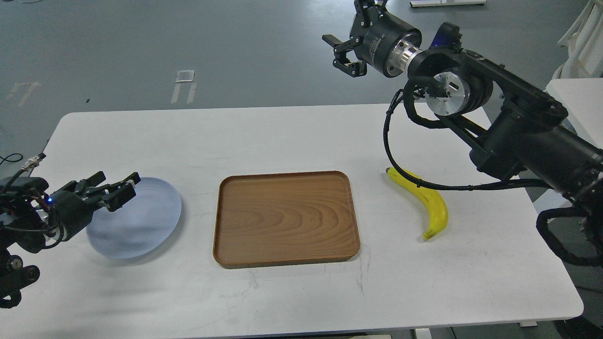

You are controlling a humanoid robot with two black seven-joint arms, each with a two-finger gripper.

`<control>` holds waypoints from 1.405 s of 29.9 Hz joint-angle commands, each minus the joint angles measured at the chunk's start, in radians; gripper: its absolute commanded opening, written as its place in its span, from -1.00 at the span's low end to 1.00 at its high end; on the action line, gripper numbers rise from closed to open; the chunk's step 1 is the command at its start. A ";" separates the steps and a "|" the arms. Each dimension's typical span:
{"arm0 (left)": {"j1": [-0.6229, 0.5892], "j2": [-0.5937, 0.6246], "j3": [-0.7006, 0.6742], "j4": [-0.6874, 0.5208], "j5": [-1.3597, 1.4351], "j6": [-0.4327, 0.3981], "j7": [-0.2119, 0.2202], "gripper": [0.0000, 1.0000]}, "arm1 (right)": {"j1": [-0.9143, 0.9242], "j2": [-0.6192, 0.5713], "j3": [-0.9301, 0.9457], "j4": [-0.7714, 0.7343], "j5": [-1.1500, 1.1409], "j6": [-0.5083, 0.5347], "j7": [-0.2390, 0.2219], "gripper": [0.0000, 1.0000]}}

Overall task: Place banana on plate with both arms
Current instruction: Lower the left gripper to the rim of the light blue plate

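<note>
**A:** Nearest you, what do you see?

**B:** The near edge of the white table [301, 301], bare there. Just beyond it, in the middle, you have the brown wooden tray [286, 219], lying flat.

**A:** And your left gripper?

**B:** Your left gripper [118, 186] comes in low at the left. Its fingers are open over the left rim of the plate [141, 221], so it does not grip the plate. The plate lies flat on the table, left of the tray and apart from it.

**A:** Where is the banana?

**B:** The banana [431, 200] lies on the table right of the tray, well apart from the plate. Its dark stem tip points far and left, its other end near. A black cable [424, 184] from your right arm crosses in front of its far part.

**A:** And the right gripper?

**B:** Your right gripper [346, 49] is high up past the table's far edge, over the grey floor [141, 47], far from the banana. Its fingers stand spread apart and hold nothing.
</note>
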 commanded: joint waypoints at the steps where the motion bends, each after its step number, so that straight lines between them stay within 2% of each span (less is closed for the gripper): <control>1: -0.005 -0.039 0.039 0.072 0.000 -0.003 0.000 0.95 | -0.001 -0.007 0.002 0.000 0.001 0.000 0.000 1.00; 3: -0.007 -0.076 0.055 0.141 0.000 -0.004 -0.001 0.95 | -0.001 -0.013 0.002 0.000 0.001 0.000 0.000 1.00; 5: -0.007 -0.082 0.055 0.153 -0.002 -0.006 -0.003 0.95 | -0.001 -0.013 0.002 0.000 0.001 0.000 0.000 1.00; 22: 0.005 -0.070 0.061 0.173 -0.015 -0.029 -0.012 0.95 | -0.009 -0.012 0.002 -0.001 -0.001 0.000 0.000 1.00; 24: 0.007 -0.062 0.061 0.184 -0.028 -0.072 -0.014 0.95 | -0.009 -0.012 0.002 -0.001 -0.001 0.000 0.002 1.00; 26: 0.010 -0.052 0.061 0.196 -0.028 -0.081 -0.017 0.95 | -0.009 -0.012 0.000 -0.001 -0.001 0.000 0.000 1.00; 32: 0.024 -0.048 0.061 0.213 -0.028 -0.081 -0.046 0.95 | -0.009 -0.012 0.000 -0.001 -0.001 0.000 0.002 1.00; 42: 0.056 -0.050 0.061 0.221 -0.028 -0.081 -0.041 0.95 | -0.009 -0.021 -0.003 0.002 -0.001 0.000 0.002 1.00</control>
